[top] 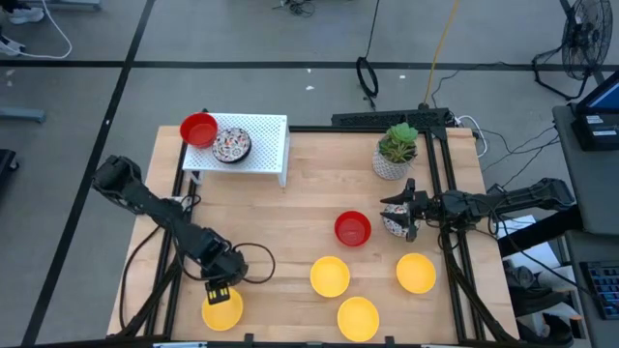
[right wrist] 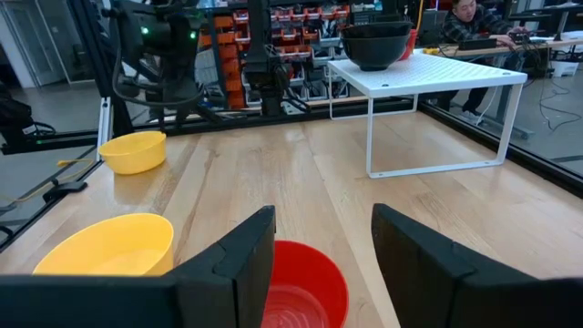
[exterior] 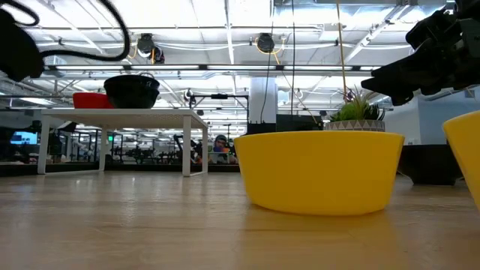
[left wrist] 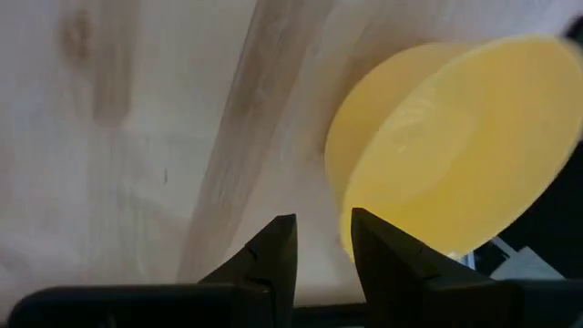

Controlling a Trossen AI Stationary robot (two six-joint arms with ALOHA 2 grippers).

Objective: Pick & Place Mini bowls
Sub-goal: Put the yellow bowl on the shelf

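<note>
Red bowl [top: 199, 129] and speckled bowl [top: 231, 146] on rack [top: 271, 155]; others on surface. Left gripper [top: 219, 293] jaws part open near yellow bowl [top: 222, 309] rim; right gripper [top: 398, 215] jaws open.

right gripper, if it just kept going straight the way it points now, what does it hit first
Most likely the red bowl, which lies on the table just ahead of the open right gripper, low between its fingers. If the gripper passed above it, the white rack stands farther along; depth is hard to judge.

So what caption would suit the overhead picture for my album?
Two robot arms work a wooden table of yellow and red mini bowls; left pincer hovers near a yellow bowl.
</note>
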